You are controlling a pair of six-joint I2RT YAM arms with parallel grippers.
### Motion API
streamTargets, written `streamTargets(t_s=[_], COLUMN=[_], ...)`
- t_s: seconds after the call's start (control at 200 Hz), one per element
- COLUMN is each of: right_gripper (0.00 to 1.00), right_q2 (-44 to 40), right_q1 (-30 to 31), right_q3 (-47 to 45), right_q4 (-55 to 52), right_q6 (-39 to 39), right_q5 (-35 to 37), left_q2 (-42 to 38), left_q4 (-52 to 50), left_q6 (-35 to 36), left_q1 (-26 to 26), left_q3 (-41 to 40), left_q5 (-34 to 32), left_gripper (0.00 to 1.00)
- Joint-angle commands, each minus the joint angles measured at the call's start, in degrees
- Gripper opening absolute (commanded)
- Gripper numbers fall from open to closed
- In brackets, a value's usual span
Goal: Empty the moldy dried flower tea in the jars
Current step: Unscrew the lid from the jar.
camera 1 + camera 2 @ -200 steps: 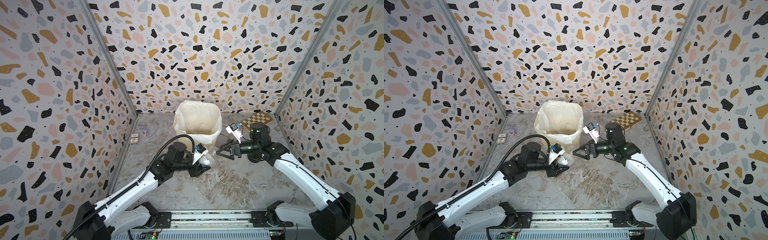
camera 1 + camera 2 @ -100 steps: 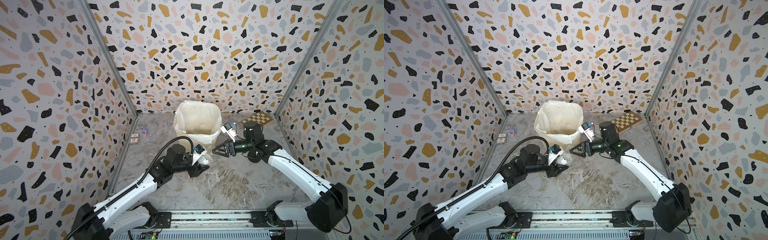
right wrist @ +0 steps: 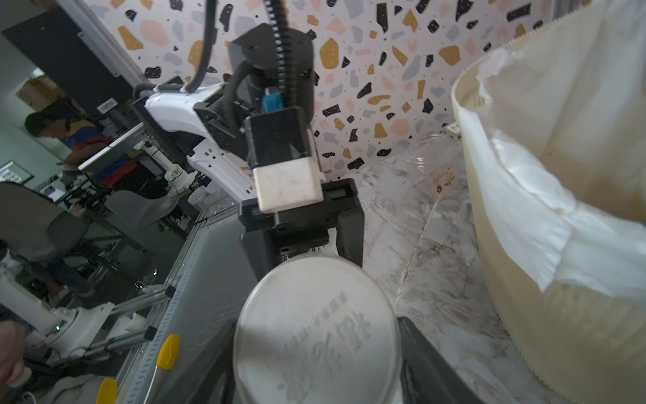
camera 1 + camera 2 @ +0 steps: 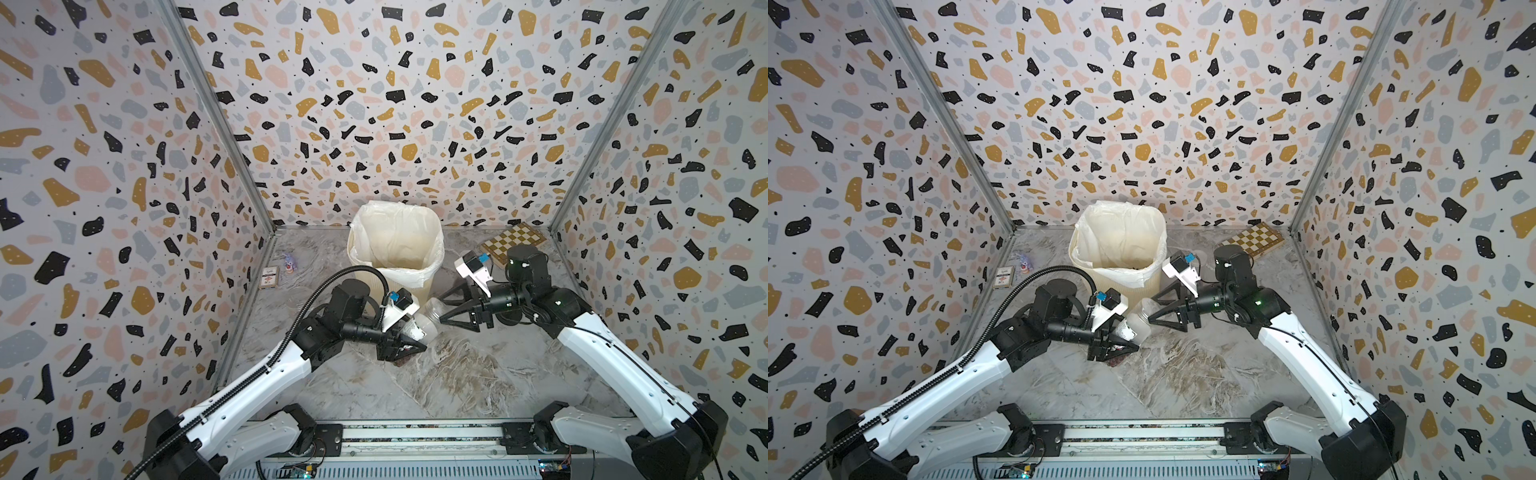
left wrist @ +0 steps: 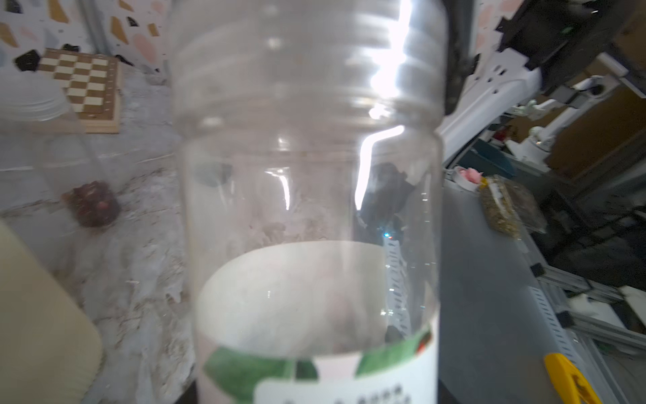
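Labelled jar [image 4: 415, 330] tilted mid-counter, just before bin [image 4: 422, 289]: L end effector [image 4: 409, 343] grips body, R end effector [image 4: 441, 309] clamps lid [image 3: 316, 332]. L wrist only: tea [image 5: 92, 204] in second jar [image 5: 52, 147]. Chessboard [image 4: 513, 245] rear-right corner.

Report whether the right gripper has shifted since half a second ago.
Yes. The right gripper has drawn back away from the bin, toward the chessboard side, in both top views.

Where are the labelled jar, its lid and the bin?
labelled jar [image 5: 307, 196]: left wrist view, clear wall above the label.
lid [image 3: 316, 328]: right wrist view, flat embossed top.
bin [image 4: 399, 271]: a top view, bag-draped front rim.
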Motion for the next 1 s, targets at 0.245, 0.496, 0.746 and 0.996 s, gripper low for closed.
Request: streamTargets(t_s=[0.245,0.496,0.746,0.996], right_gripper=[0.88,1.00,1.00,0.97], right_q2=[-3.00,-0.12,4.54,8.13], right_q1=[0.56,-3.08,-0.30,3.35], right_q3=[0.46,1.54,2.43,3.82], right_q4=[-3.12,1.05,5.31,5.98], right_q6=[-9.08,8.35,24.17,26.57], right_q5=[-9.18,4.50,12.93,16.99], left_q2=[3.64,0.50,-1.57,-1.91], left_q4=[-7.57,-4.18,1.32,2.61], left_q6=[2.82,5.65,5.36,5.84], left_q1=[-0.03,-0.01,-0.06,-0.19], left_q3=[6.08,2.08,-2.13,-3.75], left_q5=[13.35,-5.81,-21.64,-26.43], left_gripper=[0.57,0.57,0.56,0.56])
